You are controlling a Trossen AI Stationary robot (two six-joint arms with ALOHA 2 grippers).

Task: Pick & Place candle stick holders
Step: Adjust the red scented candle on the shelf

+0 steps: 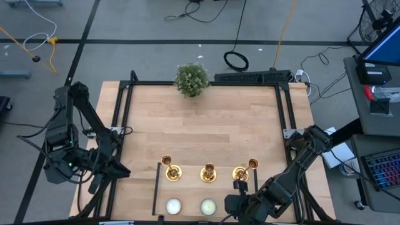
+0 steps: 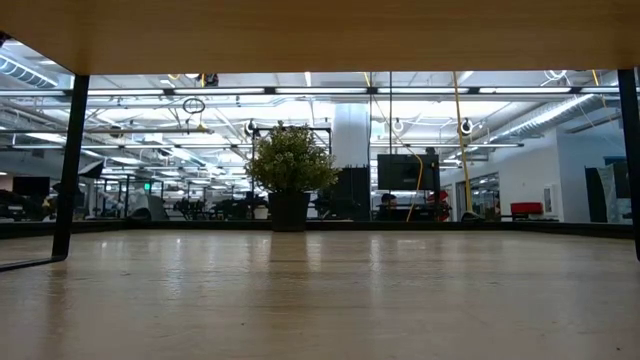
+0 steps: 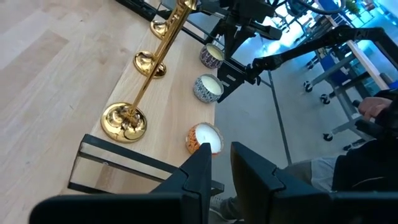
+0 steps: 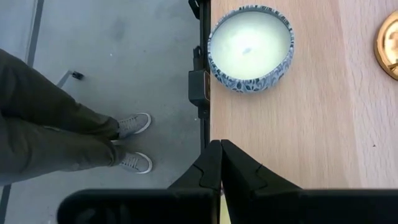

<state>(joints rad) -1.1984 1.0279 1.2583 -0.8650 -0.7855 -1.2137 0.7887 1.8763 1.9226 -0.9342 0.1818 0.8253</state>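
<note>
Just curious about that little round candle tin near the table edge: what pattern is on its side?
A blue-and-white patterned round candle tin; the right wrist view shows it best.

Left gripper [image 3: 217, 165] slightly parted, arm folded off table's left; right gripper [image 4: 220, 163] closed, near front edge.

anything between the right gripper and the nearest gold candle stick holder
Nothing visible. The right gripper, shut, hovers at the table's near edge beside a tealight candle. The rightmost candle stick holder stands just beyond it with bare wood between. The candle sits off to the side, not in the path.
</note>
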